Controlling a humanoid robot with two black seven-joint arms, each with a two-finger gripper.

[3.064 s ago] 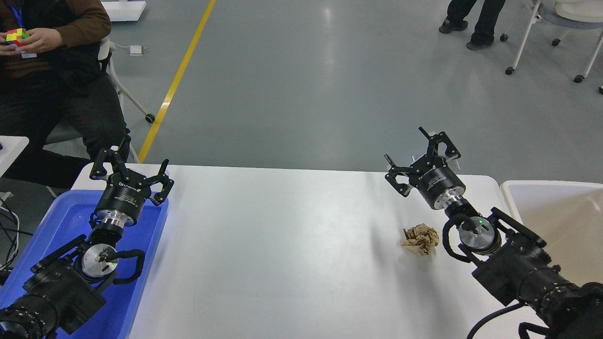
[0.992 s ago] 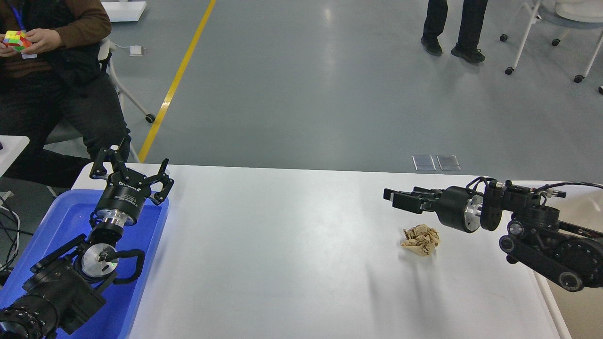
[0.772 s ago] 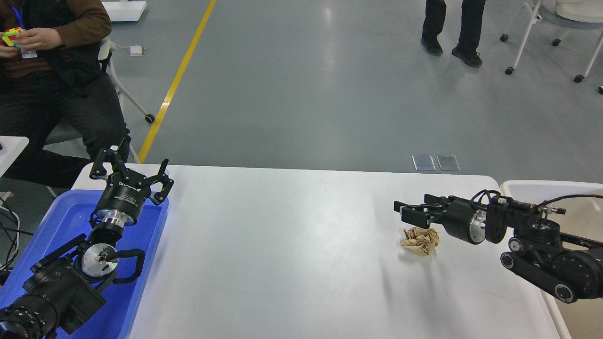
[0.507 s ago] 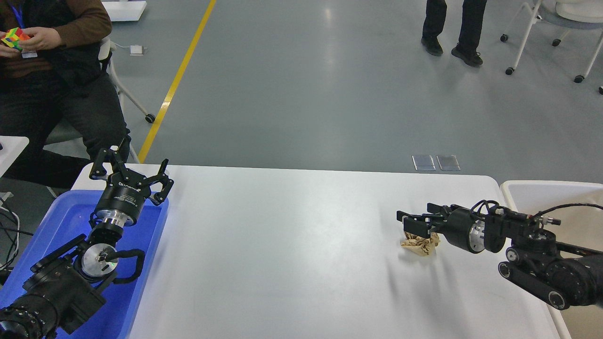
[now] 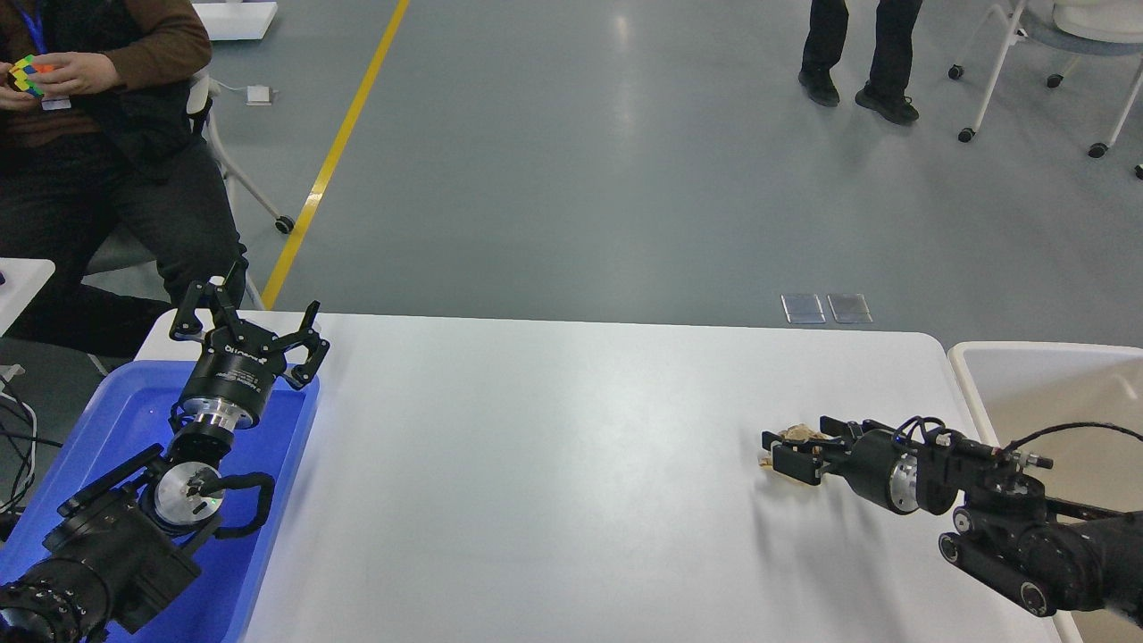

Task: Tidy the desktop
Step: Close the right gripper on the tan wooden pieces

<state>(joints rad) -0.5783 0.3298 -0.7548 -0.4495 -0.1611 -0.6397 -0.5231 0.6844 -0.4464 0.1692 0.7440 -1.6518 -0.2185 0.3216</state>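
The desktop (image 5: 554, 464) is a large white tabletop. A crumpled brown paper ball (image 5: 797, 433) lies on its right part, mostly hidden by my right gripper (image 5: 790, 451). That gripper lies low and sideways, pointing left, with its fingers open just above the ball. My left gripper (image 5: 253, 317) is open and empty, held above the far end of the blue tray (image 5: 116, 420) at the table's left edge.
A cream-white bin (image 5: 1027, 353) stands against the table's right edge, behind my right arm. A seated person (image 5: 98, 134) holding a colourful cube is at the far left. Another person's legs (image 5: 862, 54) and wheeled chairs are far behind.
My right gripper has turned to point left and come down from above the table towards the paper ball, fingers still above it. The left arm has not moved.
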